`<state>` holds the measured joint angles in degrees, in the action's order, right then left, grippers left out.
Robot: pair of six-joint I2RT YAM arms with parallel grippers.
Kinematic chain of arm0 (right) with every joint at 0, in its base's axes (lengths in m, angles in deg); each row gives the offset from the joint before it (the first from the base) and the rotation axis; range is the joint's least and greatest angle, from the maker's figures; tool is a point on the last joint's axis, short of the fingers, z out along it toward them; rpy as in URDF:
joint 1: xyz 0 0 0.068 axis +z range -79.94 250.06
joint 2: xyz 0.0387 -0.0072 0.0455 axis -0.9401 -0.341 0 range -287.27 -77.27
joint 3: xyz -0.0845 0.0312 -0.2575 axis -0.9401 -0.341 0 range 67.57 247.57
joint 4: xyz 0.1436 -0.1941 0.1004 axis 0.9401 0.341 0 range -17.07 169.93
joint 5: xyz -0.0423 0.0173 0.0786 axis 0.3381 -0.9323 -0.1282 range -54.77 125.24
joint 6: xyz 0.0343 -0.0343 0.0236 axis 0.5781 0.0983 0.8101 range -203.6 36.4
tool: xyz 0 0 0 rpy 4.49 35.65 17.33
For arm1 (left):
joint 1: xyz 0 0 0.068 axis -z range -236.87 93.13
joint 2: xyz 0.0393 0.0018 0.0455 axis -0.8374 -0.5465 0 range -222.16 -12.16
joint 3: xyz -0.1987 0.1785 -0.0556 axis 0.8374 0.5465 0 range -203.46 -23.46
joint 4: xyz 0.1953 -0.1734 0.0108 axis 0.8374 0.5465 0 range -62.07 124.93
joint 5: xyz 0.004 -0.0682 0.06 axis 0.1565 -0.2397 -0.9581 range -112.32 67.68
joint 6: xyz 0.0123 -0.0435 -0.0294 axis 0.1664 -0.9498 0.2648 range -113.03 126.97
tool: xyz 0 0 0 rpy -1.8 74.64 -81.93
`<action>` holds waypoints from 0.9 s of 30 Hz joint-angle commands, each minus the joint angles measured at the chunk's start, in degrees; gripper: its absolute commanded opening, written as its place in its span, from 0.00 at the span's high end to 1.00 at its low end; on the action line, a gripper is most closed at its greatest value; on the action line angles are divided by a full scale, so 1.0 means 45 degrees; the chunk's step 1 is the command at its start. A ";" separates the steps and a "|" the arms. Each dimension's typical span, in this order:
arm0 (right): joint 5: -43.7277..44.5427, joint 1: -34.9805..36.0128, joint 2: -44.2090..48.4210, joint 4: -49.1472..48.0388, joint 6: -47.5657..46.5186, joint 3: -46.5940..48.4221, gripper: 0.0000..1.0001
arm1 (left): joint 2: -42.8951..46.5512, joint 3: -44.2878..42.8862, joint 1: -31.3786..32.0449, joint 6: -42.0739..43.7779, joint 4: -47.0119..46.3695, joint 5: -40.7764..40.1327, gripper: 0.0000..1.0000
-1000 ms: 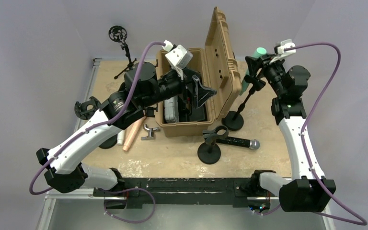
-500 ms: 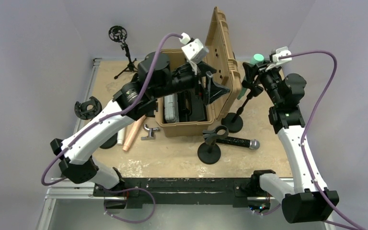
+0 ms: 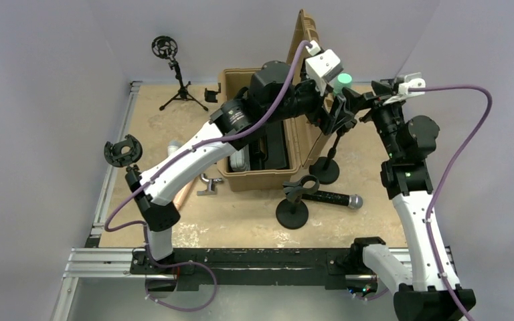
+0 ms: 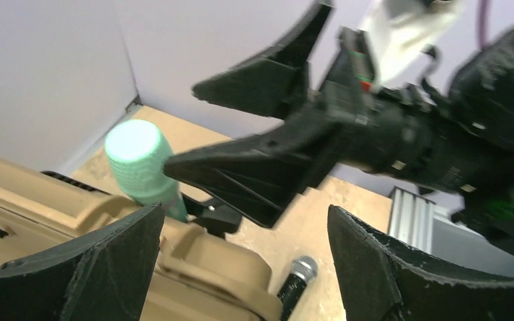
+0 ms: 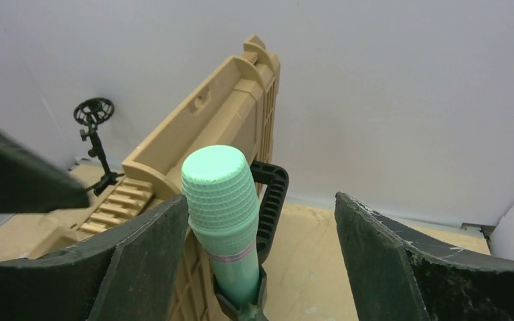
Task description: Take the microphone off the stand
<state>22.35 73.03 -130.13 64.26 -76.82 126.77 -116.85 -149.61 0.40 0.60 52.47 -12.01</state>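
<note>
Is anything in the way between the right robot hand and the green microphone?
Nothing visible is. The green microphone is still just ahead of the open fingers of the right gripper. The tan case lid is behind it.

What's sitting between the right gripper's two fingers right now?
Nothing; the green microphone, upright, is still just ahead of the fingertips of the open right gripper. The right wrist view shows it.
</note>
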 commanded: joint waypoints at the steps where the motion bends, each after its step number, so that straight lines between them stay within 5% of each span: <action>1: 0.0754 0.0006 0.0756 -0.0175 0.0668 0.0456 0.21 | -0.0806 -0.1755 0.0006 0.0749 -0.0089 -0.1175 0.10; 7: 0.3734 0.0002 0.2310 0.0374 0.1625 -0.0058 0.21 | -0.1827 -0.2767 0.0006 0.1033 -0.0461 -0.1926 0.09; 16: 0.2957 -0.0012 0.2870 0.0269 0.2124 -0.1671 0.22 | -0.3018 -0.4199 -0.0180 0.1006 -0.0425 -0.3345 0.17; 27: 0.3972 -0.0006 0.3393 -0.0203 0.2620 -0.3400 0.23 | -0.3106 -0.3712 -0.0384 0.0788 -0.1691 -0.3777 0.16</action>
<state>43.29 71.89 -117.33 62.14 -64.84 114.26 -130.83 -166.07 2.90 5.75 56.20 -16.23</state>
